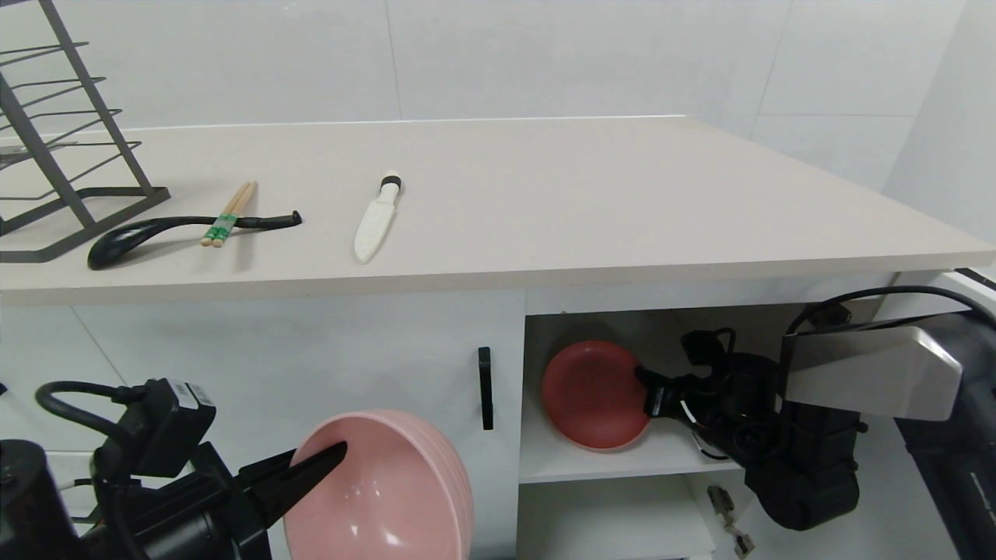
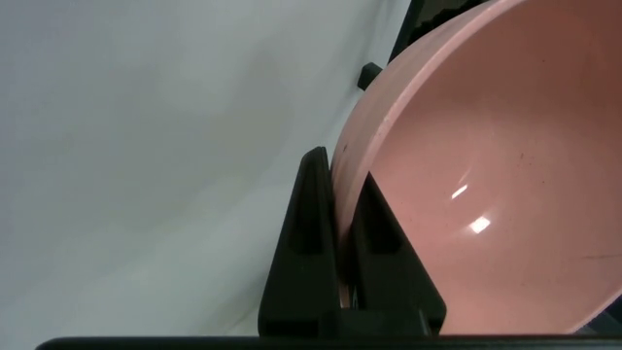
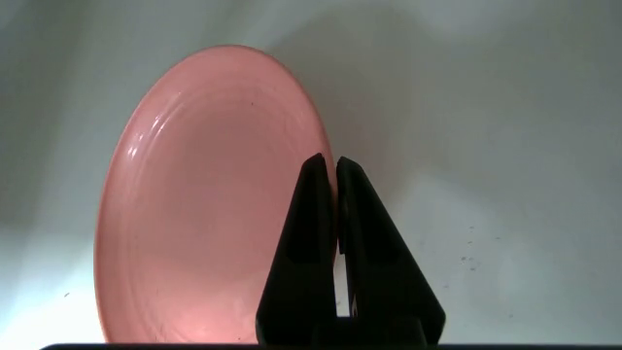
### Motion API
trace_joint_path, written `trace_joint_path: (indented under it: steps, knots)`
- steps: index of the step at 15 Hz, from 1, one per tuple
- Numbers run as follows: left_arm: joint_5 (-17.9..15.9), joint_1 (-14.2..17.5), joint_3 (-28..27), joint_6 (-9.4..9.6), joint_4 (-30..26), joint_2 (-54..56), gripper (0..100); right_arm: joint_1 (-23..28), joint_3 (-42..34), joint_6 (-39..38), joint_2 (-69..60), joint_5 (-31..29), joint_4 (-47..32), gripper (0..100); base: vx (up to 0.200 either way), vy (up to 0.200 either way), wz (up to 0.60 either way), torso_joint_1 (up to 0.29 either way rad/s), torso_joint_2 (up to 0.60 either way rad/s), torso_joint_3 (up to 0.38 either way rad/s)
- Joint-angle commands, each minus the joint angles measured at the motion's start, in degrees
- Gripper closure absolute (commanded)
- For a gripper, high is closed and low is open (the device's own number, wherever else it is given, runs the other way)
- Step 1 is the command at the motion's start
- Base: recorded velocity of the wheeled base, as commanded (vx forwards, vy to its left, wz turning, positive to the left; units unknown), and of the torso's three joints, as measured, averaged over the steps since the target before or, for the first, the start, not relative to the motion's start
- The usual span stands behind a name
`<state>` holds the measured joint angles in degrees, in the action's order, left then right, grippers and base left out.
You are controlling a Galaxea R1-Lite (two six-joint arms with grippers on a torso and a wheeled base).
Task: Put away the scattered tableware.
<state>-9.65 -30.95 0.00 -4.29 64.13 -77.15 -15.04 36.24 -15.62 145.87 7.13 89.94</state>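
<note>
The left tool (image 1: 334, 453) is clamped over the rim of a pink bowl (image 1: 389, 490), held below the counter (image 1: 583, 202). The right tool (image 1: 644, 379) pinches the edge of a red plate (image 1: 591, 393), which stands tilted on the cabinet shelf (image 1: 669, 455) under the counter. On the counter lie a black soup spoon (image 1: 124, 241), chopsticks (image 1: 228, 214) and a white knife (image 1: 373, 222).

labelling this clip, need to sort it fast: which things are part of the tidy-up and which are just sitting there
Part of the job:
- pink bowl, clamped in the left gripper
- red plate, held by the right gripper inside the open cupboard
- black spoon, chopsticks and white knife on the counter

Just there:
- wire rack
</note>
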Motion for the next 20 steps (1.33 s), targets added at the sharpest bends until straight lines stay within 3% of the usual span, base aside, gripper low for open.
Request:
trace_joint_path:
  steps: [1,4,10,11,17,20]
  knots:
    - [0.0,-0.1,0.0,-0.02,0.0,-0.1,100,-0.2,0.7,-1.6,0.8,-0.2,0.1,100,0.000,0.000,0.00,0.000,0.00,0.000]
    - [0.0,0.0,0.0,-0.02,0.0,-0.1,100,-0.3,3.0,-3.6,3.1,-3.5,0.1,100,0.000,0.000,0.00,0.000,0.00,0.000]
    - [0.0,0.0,0.0,-0.02,0.0,-0.1,100,-1.0,3.5,-4.3,3.8,-3.9,0.1,100,0.000,0.000,0.00,0.000,0.00,0.000]
    - [0.0,0.0,0.0,-0.02,0.0,-0.1,100,-1.0,4.2,-5.0,4.0,-4.8,0.1,0,0.000,0.000,0.00,0.000,0.00,0.000]
    - [0.0,-0.1,0.0,-0.02,0.2,0.0,100,-0.9,3.8,-4.4,1.8,-5.1,0.1,0,0.000,0.000,0.00,0.000,0.00,0.000]
    - [0.0,-0.5,0.0,0.07,0.5,0.2,100,-2.4,-2.8,-2.4,-5.2,-6.0,0.1,0,0.000,0.000,0.00,0.000,0.00,0.000]
